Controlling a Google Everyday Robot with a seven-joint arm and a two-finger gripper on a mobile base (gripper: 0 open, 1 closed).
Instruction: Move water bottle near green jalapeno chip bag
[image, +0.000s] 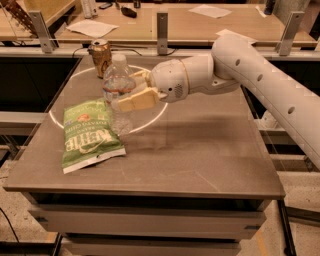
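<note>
While I'm watching the feed, the gripper (128, 91) is reaching in from 3 o'clock, fingers clamped on the water bottle (118, 82) around its label. The bottle's upright, at about 10 o'clock from the middle of the table (200, 150). Its base is just beside the green jalapeno chip bag (89, 136), which lies flat at the bottle's 7 o'clock. A golden-brown drink can (101, 56) stands at its 11 o'clock. Can't tell if the base touches the tabletop.

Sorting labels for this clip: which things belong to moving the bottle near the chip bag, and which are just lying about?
In the job: water bottle; green jalapeno chip bag beside it; gripper at the bottle, jaws closed on it.
Lying about: drink can behind the bottle; papers on the rear desks.
</note>
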